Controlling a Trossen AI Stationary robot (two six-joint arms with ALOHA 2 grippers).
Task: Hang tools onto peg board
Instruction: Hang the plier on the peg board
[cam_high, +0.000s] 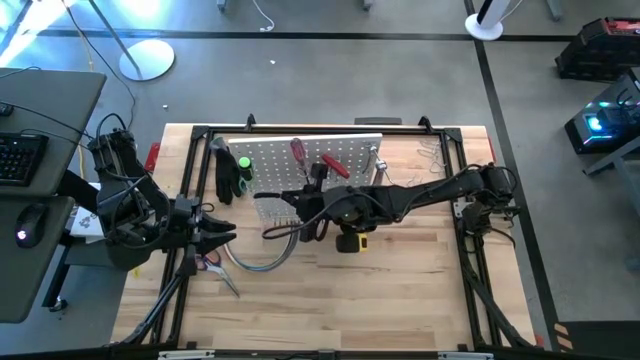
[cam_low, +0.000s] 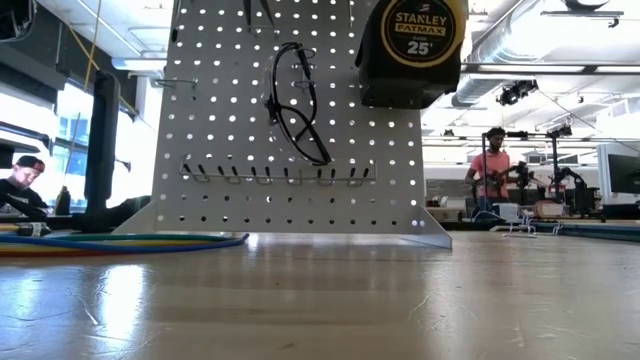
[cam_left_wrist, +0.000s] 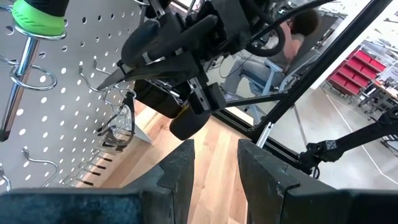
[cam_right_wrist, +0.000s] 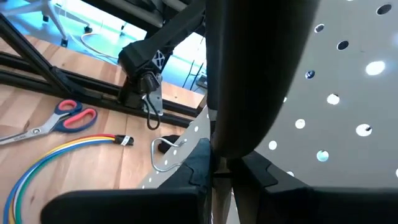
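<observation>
Tape measure at peg board — top cropped.

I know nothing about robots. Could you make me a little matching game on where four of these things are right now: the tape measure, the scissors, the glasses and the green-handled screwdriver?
Things:
1. tape measure
2. scissors
3. glasses
4. green-handled screwdriver

Places:
A. hanging on the face of the peg board
B. lying flat on the table, beside the coloured cables
C. standing in a wire ring on the peg board
D. hanging at the right edge of the peg board

Pairs: 1-D, 2-B, 3-A, 4-C
</observation>
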